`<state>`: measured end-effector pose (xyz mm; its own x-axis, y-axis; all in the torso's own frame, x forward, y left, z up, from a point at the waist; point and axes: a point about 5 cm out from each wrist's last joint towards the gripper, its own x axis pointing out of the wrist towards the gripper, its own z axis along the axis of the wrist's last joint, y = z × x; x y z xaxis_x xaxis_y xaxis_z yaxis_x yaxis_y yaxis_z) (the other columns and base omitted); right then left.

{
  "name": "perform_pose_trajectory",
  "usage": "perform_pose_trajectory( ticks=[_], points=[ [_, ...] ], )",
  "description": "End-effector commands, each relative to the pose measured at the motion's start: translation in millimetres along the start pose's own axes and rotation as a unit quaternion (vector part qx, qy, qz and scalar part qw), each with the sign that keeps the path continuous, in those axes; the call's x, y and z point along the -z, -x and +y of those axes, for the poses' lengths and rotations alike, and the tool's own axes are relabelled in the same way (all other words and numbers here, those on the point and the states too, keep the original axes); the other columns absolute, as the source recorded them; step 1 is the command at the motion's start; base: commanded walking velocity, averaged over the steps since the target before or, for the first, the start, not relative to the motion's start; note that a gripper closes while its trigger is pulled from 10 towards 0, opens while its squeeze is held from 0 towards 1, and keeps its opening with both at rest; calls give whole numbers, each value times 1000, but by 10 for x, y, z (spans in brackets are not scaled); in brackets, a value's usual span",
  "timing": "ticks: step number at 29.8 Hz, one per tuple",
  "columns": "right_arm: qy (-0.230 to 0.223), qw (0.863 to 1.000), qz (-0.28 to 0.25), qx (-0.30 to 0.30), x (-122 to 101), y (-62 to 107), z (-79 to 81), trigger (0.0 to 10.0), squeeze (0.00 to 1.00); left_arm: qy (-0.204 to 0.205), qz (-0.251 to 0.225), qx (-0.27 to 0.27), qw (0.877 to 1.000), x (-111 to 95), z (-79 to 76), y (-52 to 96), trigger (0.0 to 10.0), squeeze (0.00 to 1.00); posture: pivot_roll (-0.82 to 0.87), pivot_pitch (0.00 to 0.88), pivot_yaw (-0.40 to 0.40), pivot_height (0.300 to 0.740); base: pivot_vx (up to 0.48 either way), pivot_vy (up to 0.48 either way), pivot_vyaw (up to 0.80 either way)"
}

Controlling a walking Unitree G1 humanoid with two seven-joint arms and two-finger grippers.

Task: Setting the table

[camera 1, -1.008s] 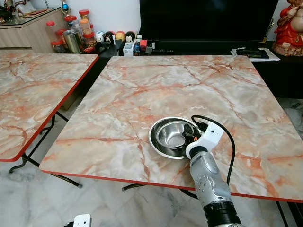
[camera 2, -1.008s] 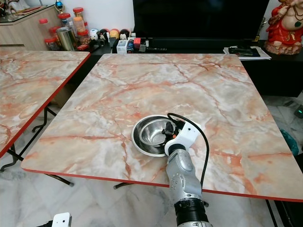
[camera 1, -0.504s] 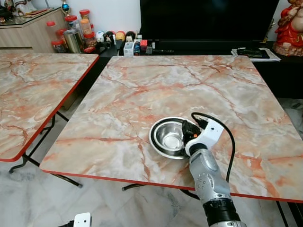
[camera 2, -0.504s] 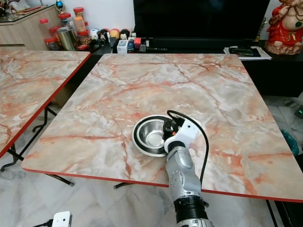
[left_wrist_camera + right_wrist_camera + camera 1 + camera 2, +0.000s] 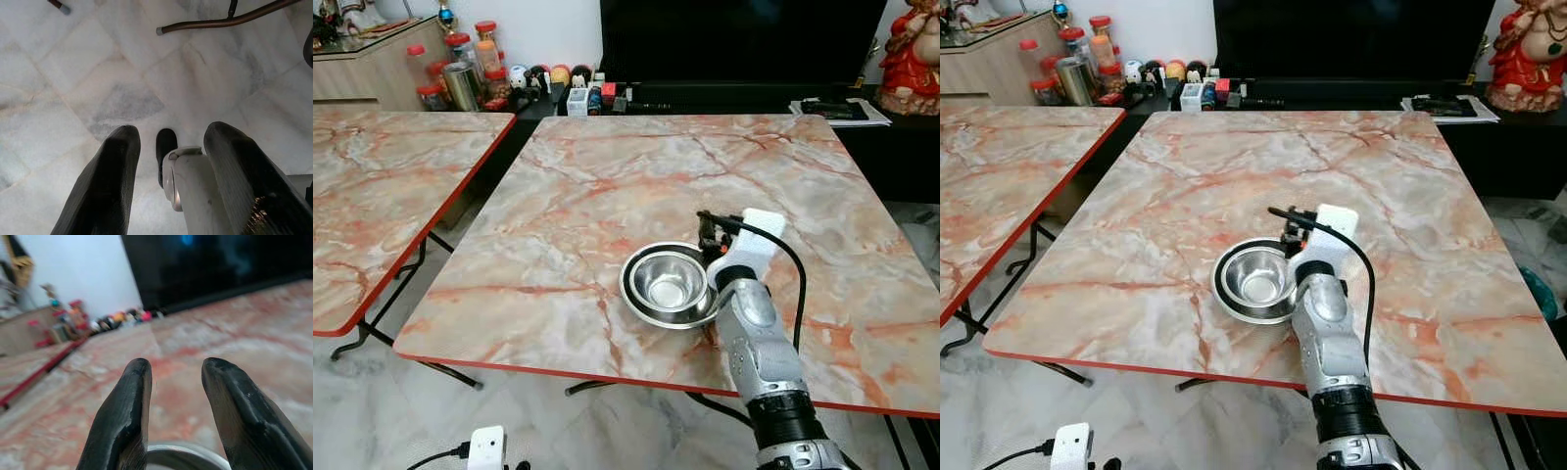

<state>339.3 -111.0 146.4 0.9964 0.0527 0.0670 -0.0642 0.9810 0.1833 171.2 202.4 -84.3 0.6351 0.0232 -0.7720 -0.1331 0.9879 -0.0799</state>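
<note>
A steel bowl (image 5: 668, 284) sits nested in a wider steel dish near the front edge of the marble-patterned table (image 5: 636, 176). My right gripper (image 5: 708, 233) hovers just over the bowl's far right rim, open and holding nothing. In the right wrist view its two black fingers (image 5: 128, 401) stand apart above the curved bowl rim (image 5: 181, 453), pointing across the tabletop. My left gripper (image 5: 171, 133) hangs idle at my side, open, over the pale marble floor.
A second marble table (image 5: 382, 196) stands to the left, across a narrow gap. Behind are a black TV (image 5: 744, 39), jars and small items (image 5: 460, 69) on a low shelf, papers (image 5: 832, 110) and a red figurine (image 5: 911, 59). The white box (image 5: 489, 446) above the floor is part of my left gripper.
My right gripper has lifted out of the bowl and moved toward its far right rim. The bowl has stayed in place.
</note>
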Motion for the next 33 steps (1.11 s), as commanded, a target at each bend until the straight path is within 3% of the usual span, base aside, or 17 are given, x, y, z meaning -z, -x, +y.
perform_pose_trajectory(
  ticks=[1,4,8,11,15,22,33],
  points=[
    [18,999,-35,-31,-139,-39,132,10000,0,-4,-1,-7,1000,-41,40,-6,10000,0,51,0,70,740,0,0,0],
    [24,998,-33,-41,-104,-41,184,10000,0,-7,-19,-13,1000,-120,28,-23,10000,0,42,0,71,740,0,0,0],
    [34,999,-8,-32,89,-9,95,10000,0,-16,-29,-20,999,-173,16,-35,10000,0,49,0,59,740,0,0,0],
    [41,999,-5,-25,114,1,51,10000,0,-14,-30,-23,999,-175,20,-34,10000,0,52,0,54,740,0,0,0],
    [83,995,-38,-44,1,2,51,10000,0,-8,-29,-37,999,-123,79,-10,10000,0,45,0,42,740,0,0,0],
    [84,995,-38,-44,30,-28,68,10000,0,-4,-27,-42,999,-103,86,-5,10000,0,49,0,41,740,0,0,0],
    [86,995,-28,-42,117,4,69,10000,0,-15,-26,-36,999,-130,84,-13,10000,0,39,0,53,740,0,347,0]
  ],
)
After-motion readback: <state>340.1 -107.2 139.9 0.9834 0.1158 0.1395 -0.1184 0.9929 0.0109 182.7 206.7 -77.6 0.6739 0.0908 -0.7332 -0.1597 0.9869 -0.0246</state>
